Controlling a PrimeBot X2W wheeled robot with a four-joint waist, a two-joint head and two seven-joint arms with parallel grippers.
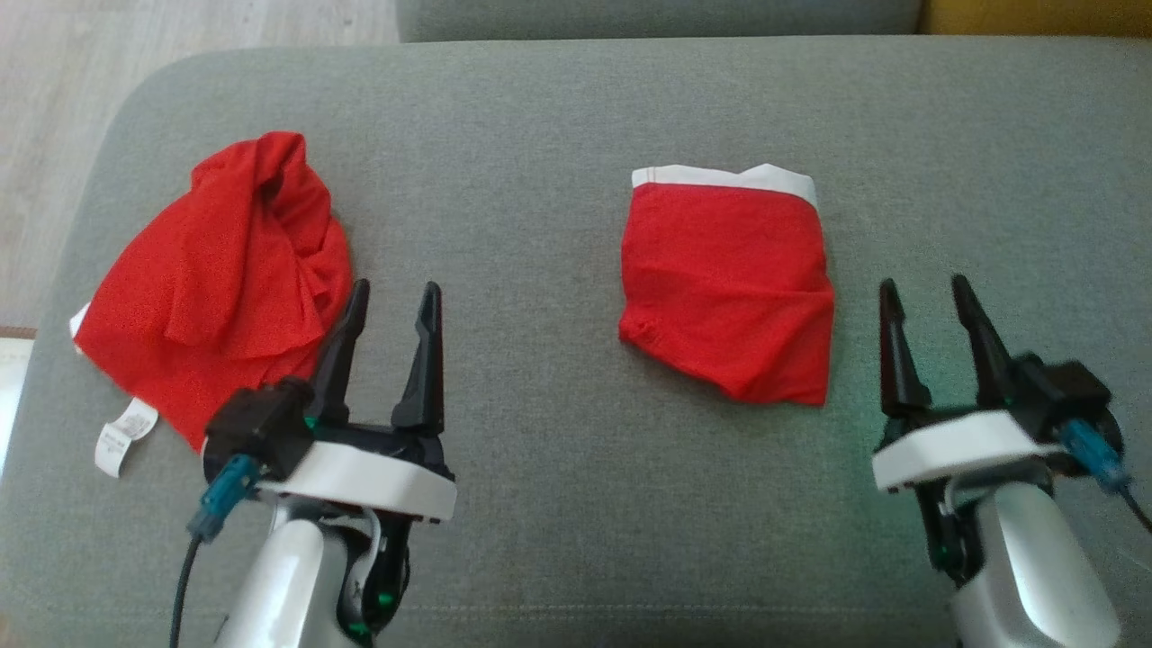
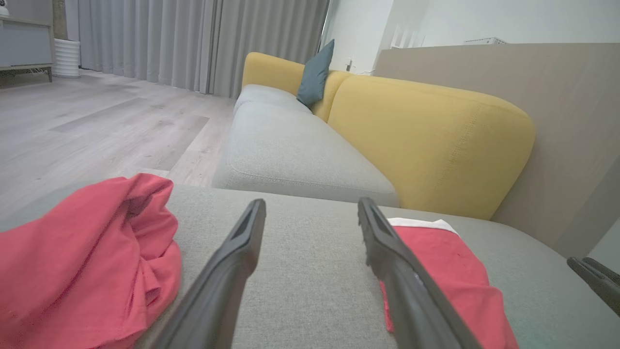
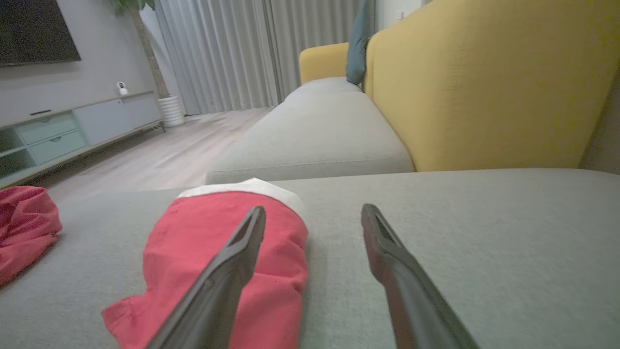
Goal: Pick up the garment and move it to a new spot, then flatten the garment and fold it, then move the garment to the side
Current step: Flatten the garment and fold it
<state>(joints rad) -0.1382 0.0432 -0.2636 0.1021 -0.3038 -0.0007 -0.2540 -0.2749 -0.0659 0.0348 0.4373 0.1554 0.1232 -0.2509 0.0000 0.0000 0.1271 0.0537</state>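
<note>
While both grippers hung over grey cushion [image 1: 558, 432], jaws spread wide, nothing held:
1. Crumpled red garment [image 1: 216, 279]: lay heaped at cushion's left end, just beside left gripper [image 1: 396, 288]; contact with outer finger unclear. White care label [image 1: 121, 436] trailed from near edge.
2. Folded red garment [image 1: 729, 288]: white waistband on far side, lay between grippers, nearer right gripper [image 1: 925, 283], apart from it.

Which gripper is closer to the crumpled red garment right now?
Left. The left gripper sits open right beside the crumpled garment, at its right edge; the right gripper is far across the cushion, past the folded garment.
</note>
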